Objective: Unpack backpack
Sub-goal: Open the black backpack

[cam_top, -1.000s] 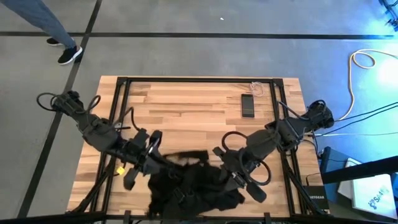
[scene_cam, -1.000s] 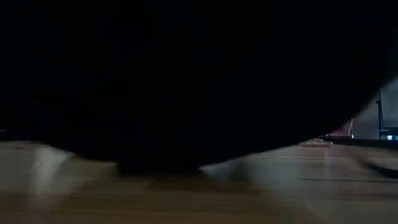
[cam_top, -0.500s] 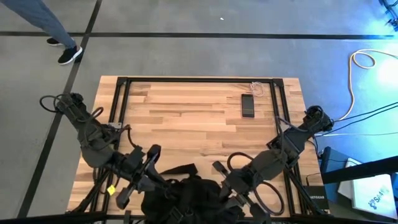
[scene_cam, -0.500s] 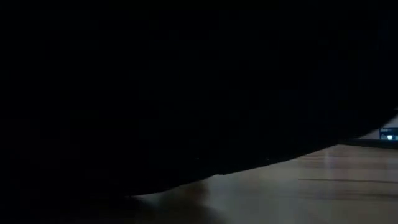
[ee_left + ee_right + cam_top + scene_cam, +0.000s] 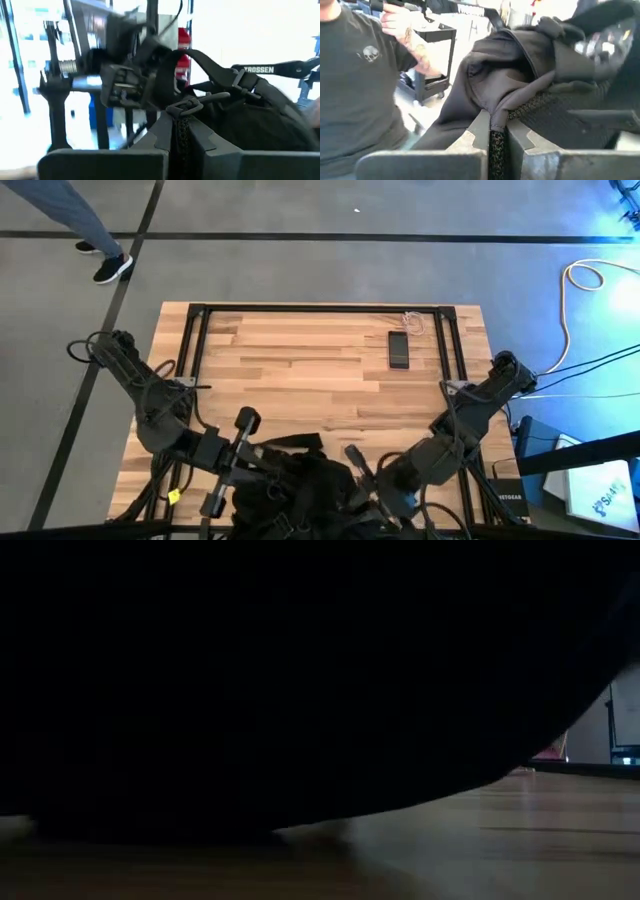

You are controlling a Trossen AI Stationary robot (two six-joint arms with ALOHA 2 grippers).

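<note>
Both tools — left tool, right tool — clamped on the backpack, its bulk blacking out the low view.

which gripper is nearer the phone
Right. The right gripper is shut on the backpack at the near edge, on the phone's side of the table; the left gripper grips the backpack further across.

The high view looks straight down on the light wooden plank table. The low view is almost blocked by the large black soft fabric backpack, which both wrist views also see very near.
</note>
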